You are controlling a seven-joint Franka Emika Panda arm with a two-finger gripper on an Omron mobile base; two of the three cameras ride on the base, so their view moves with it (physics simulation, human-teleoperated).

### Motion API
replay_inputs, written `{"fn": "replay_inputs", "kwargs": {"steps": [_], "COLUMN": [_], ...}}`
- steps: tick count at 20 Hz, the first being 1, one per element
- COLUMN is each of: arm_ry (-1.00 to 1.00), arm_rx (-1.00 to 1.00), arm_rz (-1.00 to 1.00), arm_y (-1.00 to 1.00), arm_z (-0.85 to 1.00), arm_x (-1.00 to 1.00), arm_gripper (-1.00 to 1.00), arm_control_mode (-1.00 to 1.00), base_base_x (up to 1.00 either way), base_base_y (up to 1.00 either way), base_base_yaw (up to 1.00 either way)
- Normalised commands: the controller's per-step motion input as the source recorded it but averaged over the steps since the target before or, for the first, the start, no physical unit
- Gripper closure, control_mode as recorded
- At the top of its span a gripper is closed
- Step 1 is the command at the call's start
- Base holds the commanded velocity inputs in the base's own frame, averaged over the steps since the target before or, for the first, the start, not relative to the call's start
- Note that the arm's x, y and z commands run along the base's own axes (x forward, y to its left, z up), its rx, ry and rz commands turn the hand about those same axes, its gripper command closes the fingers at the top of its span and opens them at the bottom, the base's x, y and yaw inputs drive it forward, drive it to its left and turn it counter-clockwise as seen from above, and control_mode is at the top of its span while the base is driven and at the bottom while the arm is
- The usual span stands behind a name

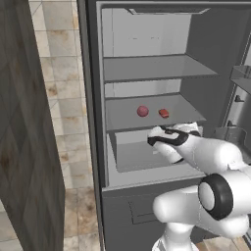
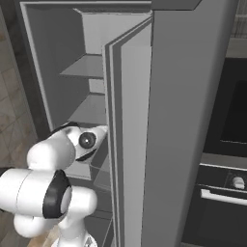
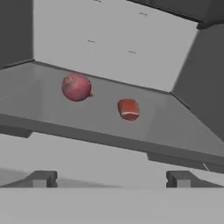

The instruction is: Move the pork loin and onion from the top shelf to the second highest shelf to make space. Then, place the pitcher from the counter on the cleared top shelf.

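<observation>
Looking into the open fridge, the hand (image 3: 111, 179) hovers just below the front edge of the second highest shelf (image 1: 127, 120), its jaws spread wide and holding nothing; the two dark fingertips (image 3: 41, 178) stand far apart at the bottom of the hand view, with only bare shelf edge between them.

The onion (image 3: 76, 87) sits on that shelf, ahead of the hand and up to its left; the pork loin (image 3: 128, 109) lies just beside it, ahead and slightly to the right, a little nearer the hand; the two are apart, not touching. In the left base view the same pair shows above and behind the hand, onion (image 1: 142, 111) and pork loin (image 1: 163, 113) side by side on the second board.

The top shelf (image 1: 157, 67), higher again above the hand, carries nothing that can be seen; but the first part of the task is not done, both foods still having to be moved; the empty hand fits a reach for the pork loin about to begin, though that is a judgement.

What is left, by that reading, is the whole task: moving the pork loin and onion, then reaching the pitcher on the counter, grasping it, and setting it on the cleared top shelf.
</observation>
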Motion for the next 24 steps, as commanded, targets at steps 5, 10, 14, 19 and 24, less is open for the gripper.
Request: {"fn": "replay_inputs", "kwargs": {"steps": [5, 10, 14, 19, 24], "arm_ry": [0.01, 0.19, 0.28, 0.34, 0.16], "arm_rx": [0.00, 0.03, 0.06, 0.12, 0.27], "arm_rz": [0.00, 0.02, 0.05, 0.13, 0.15], "arm_y": [0.37, 0.30, 0.29, 0.21, 0.17], "arm_z": [1.00, 1.00, 1.00, 0.81, 0.01], "arm_x": [-0.62, -0.48, -0.42, -0.40, -0.77], "arm_gripper": [-1.00, -1.00, -1.00, -1.00, -1.00], "arm_control_mode": [-1.00, -1.00, -1.00, -1.00, -1.00], "base_base_x": [0.00, 0.00, 0.00, 0.00, 0.00], "base_base_y": [0.00, 0.00, 0.00, 0.00, 0.00], "base_base_yaw": [0.00, 0.00, 0.00, 0.00, 0.00]}}
